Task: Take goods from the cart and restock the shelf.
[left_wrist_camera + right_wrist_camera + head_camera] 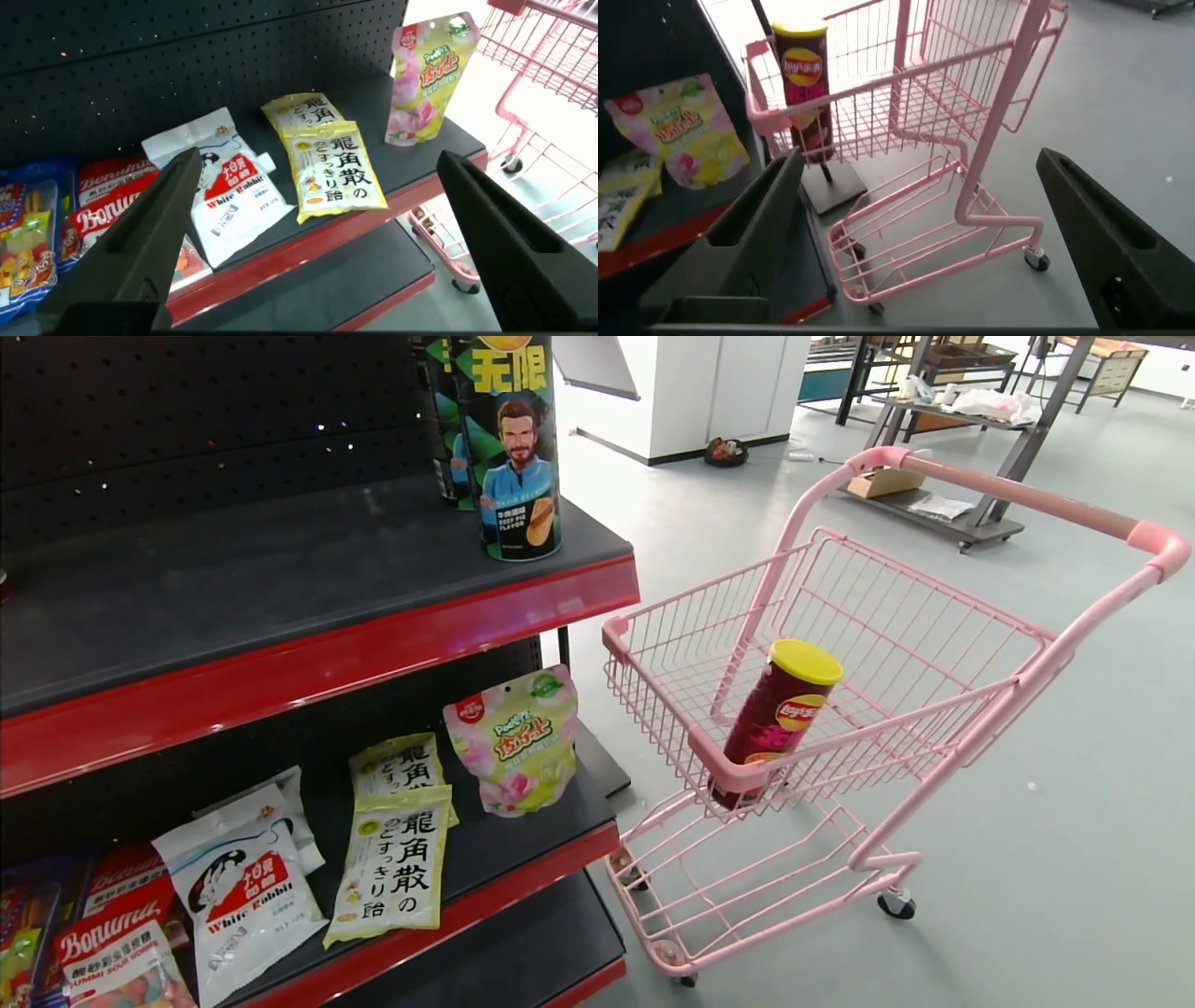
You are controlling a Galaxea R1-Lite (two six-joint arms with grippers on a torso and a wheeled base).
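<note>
Chip can (pixel 780 719) stands upright in cart (pixel 1008 491), lid up; both jaws wide open, empty.

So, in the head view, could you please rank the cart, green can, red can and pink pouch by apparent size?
1. cart
2. green can
3. red can and pink pouch: look alike

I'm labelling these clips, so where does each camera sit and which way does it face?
Head: on the head, looking down at shelf, cart, can.
Left wrist: left arm, facing the lower-shelf bags; open left gripper frames it.
Right wrist: right arm, facing cart and can; open right gripper frames it.
Shared: pink bag, in all three.
</note>
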